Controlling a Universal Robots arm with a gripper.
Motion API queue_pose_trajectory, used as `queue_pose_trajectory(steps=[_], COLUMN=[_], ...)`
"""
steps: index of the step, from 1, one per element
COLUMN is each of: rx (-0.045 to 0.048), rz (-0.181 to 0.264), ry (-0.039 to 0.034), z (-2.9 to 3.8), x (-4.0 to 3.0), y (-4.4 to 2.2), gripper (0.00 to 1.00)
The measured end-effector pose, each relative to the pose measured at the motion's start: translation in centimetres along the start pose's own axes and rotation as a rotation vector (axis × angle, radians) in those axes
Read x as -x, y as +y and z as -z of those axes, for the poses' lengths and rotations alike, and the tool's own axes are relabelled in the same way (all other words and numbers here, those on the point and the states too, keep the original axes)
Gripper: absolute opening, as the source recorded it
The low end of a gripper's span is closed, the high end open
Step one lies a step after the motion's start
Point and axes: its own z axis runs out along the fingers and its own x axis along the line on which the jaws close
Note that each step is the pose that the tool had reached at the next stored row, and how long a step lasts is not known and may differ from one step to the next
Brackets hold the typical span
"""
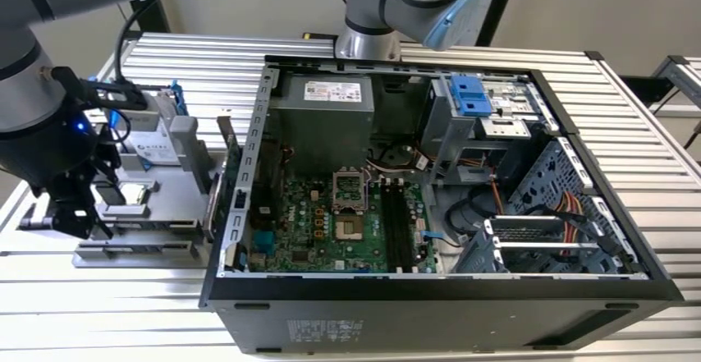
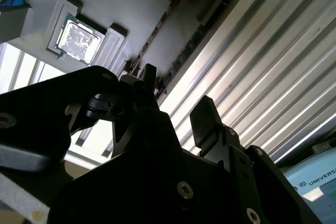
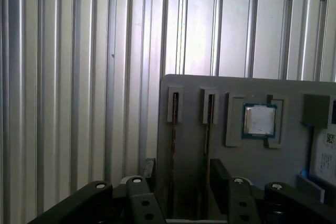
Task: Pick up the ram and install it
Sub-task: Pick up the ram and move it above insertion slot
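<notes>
exterior view: tool (image 1: 64,214) hangs over the grey holder (image 1: 164,214) on the worktop (image 1: 613,116), beside the open computer case (image 1: 438,304). first wrist view: tool open, holding nothing; the ram (image 3: 172,129) stands on edge in a holder slot near the cpu chip (image 3: 259,120). second wrist view: fingers (image 2: 203,119) apart.

Grey arm (image 1: 22,91), pale-blue joint caps (image 1: 451,19), black fingers (image 3: 218,174)
</notes>
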Motion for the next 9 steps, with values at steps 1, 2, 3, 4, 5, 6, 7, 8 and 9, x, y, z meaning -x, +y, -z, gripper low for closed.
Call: queue_pose_trajectory(steps=[1, 2, 3, 4, 5, 6, 7, 8, 9], rx=[0.0004, 0.0007, 0.0010, 0.0011, 0.0011, 0.0012, 0.0012, 0.0012, 0.0012], rz=[0.000, -0.001, -0.003, -0.008, -0.013, -0.019, -0.024, -0.026, -0.029], ry=[0.0001, 0.0001, 0.0001, 0.0000, 0.0000, 0.0000, 0.0000, 0.0000, -0.0001], z=[-0.03, -0.06, -0.10, -0.13, -0.16, -0.19, -0.21, -0.23, -0.26], x=[0.00, 0.00, -0.01, -0.01, -0.01, 0.00, 0.00, 0.00, 0.00], y=[0.00, 0.00, 0.00, 0.00, 0.00, 0.00, 0.00, 0.00, -0.01], gripper=[1.00, 1.00, 1.00, 1.00, 1.00, 1.00, 1.00, 1.00, 1.00])
